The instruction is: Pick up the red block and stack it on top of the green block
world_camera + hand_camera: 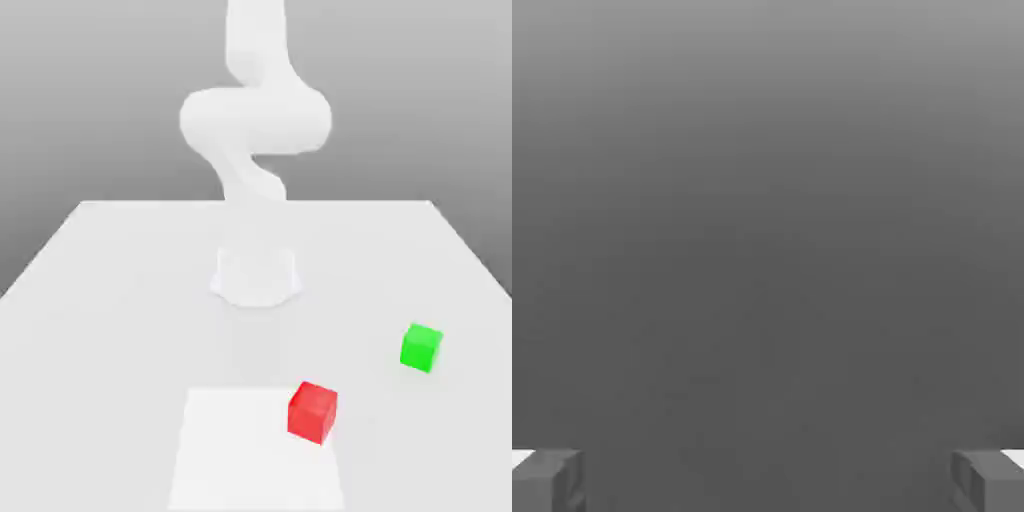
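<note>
Resting on table: red block, near front edge.
Green block: set apart, toward the exterior view's right.
End effector: spread wide, nothing gripped; fingertips cut off.

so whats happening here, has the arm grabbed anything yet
Not yet. The white arm is raised above the table, and its gripper is open with nothing between the fingers. The red block sits on the table, on the edge of a lighter square patch. The green block sits apart from it, toward the exterior view's right. Stacking has not begun.
</note>
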Robot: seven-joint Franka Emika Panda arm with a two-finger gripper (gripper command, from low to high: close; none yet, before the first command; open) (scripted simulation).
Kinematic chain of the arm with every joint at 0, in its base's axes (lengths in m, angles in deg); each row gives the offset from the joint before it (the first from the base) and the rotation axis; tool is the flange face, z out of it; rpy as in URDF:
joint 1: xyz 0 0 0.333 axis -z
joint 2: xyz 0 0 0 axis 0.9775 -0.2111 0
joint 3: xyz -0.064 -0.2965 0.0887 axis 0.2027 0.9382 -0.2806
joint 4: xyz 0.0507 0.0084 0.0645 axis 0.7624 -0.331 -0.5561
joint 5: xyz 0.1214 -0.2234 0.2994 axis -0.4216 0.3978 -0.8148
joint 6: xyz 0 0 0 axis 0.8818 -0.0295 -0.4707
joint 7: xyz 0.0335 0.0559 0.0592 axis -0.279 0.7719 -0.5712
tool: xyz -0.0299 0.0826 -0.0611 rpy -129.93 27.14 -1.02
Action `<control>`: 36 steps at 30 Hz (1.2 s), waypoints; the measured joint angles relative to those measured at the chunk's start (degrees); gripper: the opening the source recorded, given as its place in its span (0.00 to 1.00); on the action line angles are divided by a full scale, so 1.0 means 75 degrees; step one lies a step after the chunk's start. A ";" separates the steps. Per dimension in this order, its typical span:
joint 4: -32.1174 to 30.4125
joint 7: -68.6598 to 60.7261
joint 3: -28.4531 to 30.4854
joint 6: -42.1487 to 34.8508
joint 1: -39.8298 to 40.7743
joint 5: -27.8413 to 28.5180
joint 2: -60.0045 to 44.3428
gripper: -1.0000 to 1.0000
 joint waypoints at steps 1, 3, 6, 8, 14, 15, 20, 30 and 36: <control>-0.0148 -0.0345 0.0149 0.0148 -0.0193 -0.0098 -0.0257 0.50; -0.0430 -0.0994 0.0410 0.0429 -0.0552 -0.0274 -0.0752 0.50; -0.0840 -0.1946 0.0716 0.0832 -0.1037 -0.0538 -0.1487 0.50; -0.1112 -0.2557 0.0889 0.1100 -0.1350 -0.0687 -0.1977 0.50; -0.1927 -0.4294 0.1170 0.1911 -0.2106 -0.1003 -0.3426 0.50; -0.2064 -0.4558 0.1179 0.2049 -0.2196 -0.1021 -0.3659 0.50; -0.2756 -0.5639 0.1106 0.2761 -0.2459 -0.0777 -0.4750 0.50; -0.3176 -0.6382 0.0951 0.4088 -0.2488 -0.0253 -0.6371 0.50; -0.3069 -0.6817 0.0366 0.4916 -0.2051 -0.0872 -0.7373 0.00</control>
